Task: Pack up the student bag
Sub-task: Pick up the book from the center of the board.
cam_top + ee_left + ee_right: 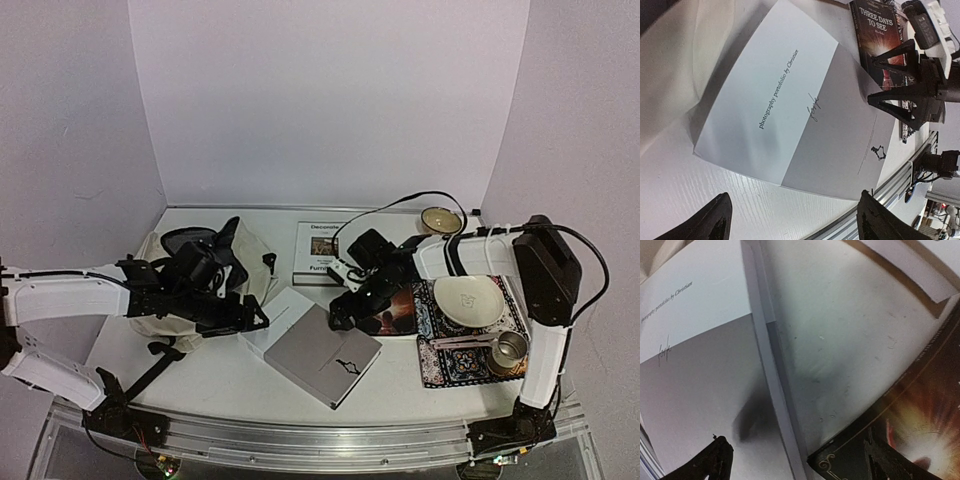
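Note:
The student bag (160,262) is a cream fabric backpack with black straps, lying at the left with its top open; its fabric (670,65) also shows in the left wrist view. My left gripper (256,318) hangs open just right of the bag, at the near-left corner of a white and grey photography portfolio book (312,347) (790,115). In the left wrist view the left gripper (800,227) holds nothing. My right gripper (342,310) (805,467) stands open over the gap between the portfolio (700,365) and a dark book (398,308) (910,430).
A white book (320,250) lies at the back centre. A patterned mat (430,360) at the right carries a cream plate (470,300) and a metal cup (510,350). A small bowl (440,220) sits behind. The table's metal front rail (895,180) is close.

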Controlling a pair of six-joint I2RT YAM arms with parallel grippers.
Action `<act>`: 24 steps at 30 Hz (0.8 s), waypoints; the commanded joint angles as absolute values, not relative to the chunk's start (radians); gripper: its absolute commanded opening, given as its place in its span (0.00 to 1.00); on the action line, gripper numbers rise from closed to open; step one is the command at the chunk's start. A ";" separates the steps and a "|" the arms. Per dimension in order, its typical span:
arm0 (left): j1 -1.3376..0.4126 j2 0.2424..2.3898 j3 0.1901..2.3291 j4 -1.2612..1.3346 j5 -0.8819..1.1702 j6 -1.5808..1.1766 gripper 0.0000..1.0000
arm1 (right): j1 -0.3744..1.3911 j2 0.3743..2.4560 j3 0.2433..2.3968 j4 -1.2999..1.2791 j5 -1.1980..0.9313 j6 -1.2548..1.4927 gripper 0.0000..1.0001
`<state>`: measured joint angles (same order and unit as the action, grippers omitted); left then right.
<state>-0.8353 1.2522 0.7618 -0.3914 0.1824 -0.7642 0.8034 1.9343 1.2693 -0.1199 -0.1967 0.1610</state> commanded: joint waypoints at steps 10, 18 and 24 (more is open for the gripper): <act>-0.880 1.421 0.697 -0.151 0.215 -0.861 0.82 | 0.823 1.933 1.242 -0.129 -0.491 0.227 0.47; -0.879 1.456 0.693 -0.103 0.193 -0.872 0.81 | 0.823 1.879 1.219 -0.103 -0.554 0.280 0.23; -0.879 1.410 0.662 -0.083 0.147 -0.900 0.81 | 0.821 1.863 1.218 -0.083 -0.576 0.332 0.09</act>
<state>-0.8764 1.4390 0.6970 -0.1034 0.1945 -0.8694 0.8168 1.9306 1.2181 -0.0935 -0.5150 0.2882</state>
